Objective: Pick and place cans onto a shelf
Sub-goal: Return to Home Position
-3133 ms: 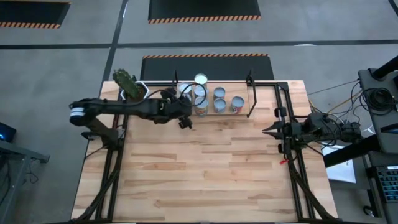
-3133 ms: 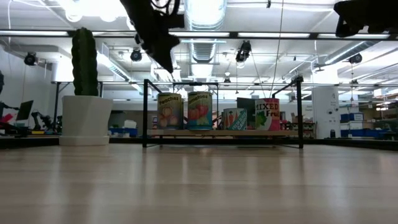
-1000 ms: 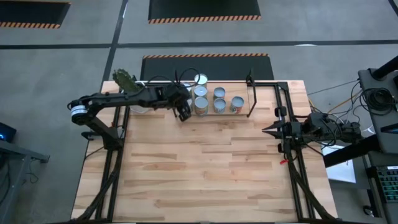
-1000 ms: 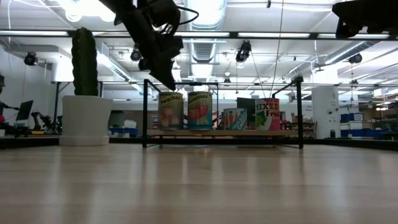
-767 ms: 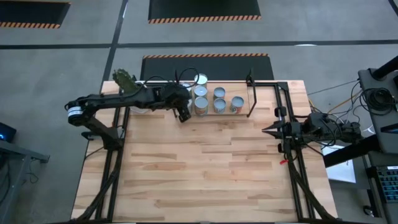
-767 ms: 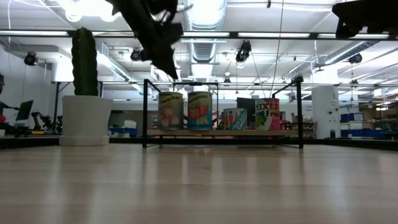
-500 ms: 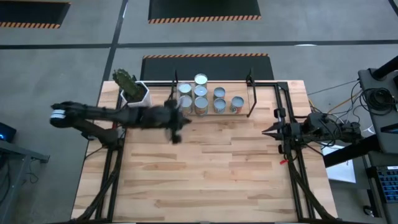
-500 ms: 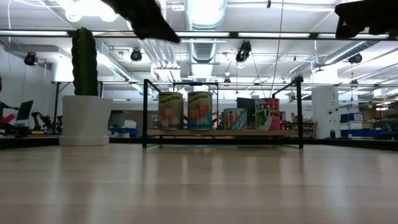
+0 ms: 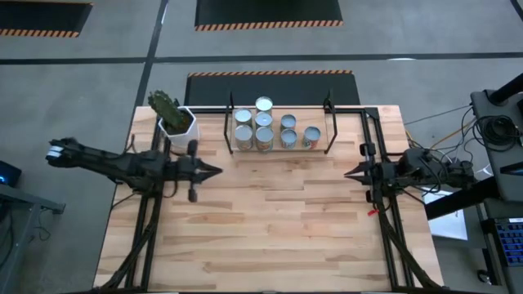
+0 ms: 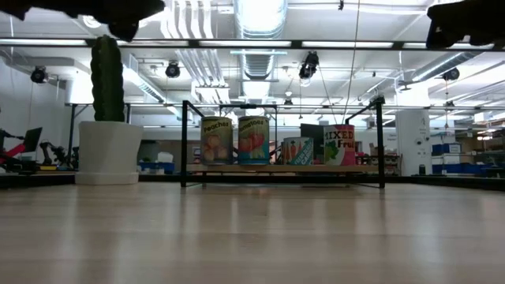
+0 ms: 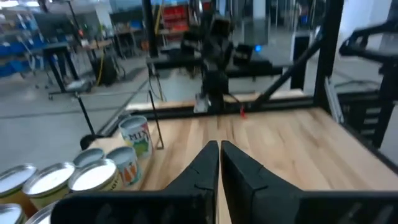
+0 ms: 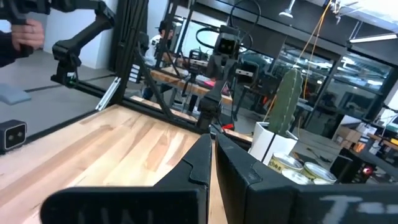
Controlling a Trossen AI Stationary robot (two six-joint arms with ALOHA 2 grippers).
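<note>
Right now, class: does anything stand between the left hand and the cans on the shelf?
Nothing visible does. Only bare tabletop lies between the shut left hand, at the table's left side, and the cans on the shelf. The cactus pot stands left of the shelf, off that line.

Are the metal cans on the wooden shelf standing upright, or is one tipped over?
All upright: the small silver-topped metal cans show round tops from above, straight sides on the low light-wood shelf.

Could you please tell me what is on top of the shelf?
About eight cans stand upright on the shelf, in rows. From table height, the front cans hide those behind, so their labels cannot be seen.
</note>
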